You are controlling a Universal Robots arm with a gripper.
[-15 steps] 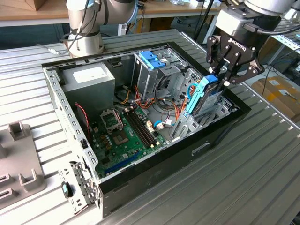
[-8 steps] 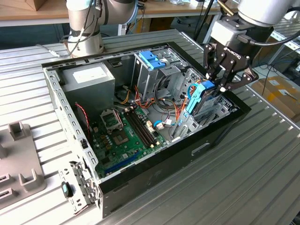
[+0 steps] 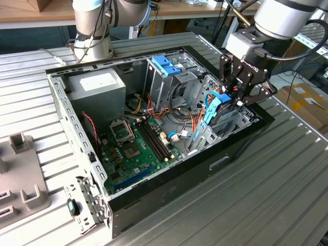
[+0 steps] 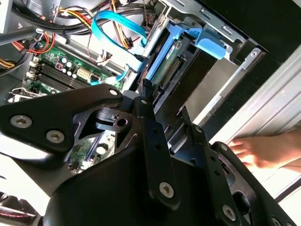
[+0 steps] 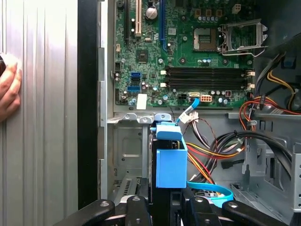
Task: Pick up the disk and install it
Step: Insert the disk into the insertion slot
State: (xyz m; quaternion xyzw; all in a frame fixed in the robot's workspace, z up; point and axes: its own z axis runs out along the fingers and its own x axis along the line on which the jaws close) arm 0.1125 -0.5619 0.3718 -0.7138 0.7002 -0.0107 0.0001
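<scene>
- My hand [image 3: 236,98] is closed on the disk [image 3: 214,110], which stands on edge with its blue rails showing.
- The disk seems to be partway down in the drive bay [image 3: 241,120], at the exterior view's right end of the open computer case [image 3: 64,110].
- My main worry is that a slight tilt would jam the rails against the bay walls.
- The blue cable [image 4: 117,23] and the loose wires [image 5: 207,155] lie near and could get pinched.
- A person's fingers [image 4: 254,150] rest on the counter [image 3: 287,195] just beside the case.

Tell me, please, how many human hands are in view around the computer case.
1. The hand is by the ribbed table, outside the case's black wall, in both wrist views. Others may be hidden.
</scene>
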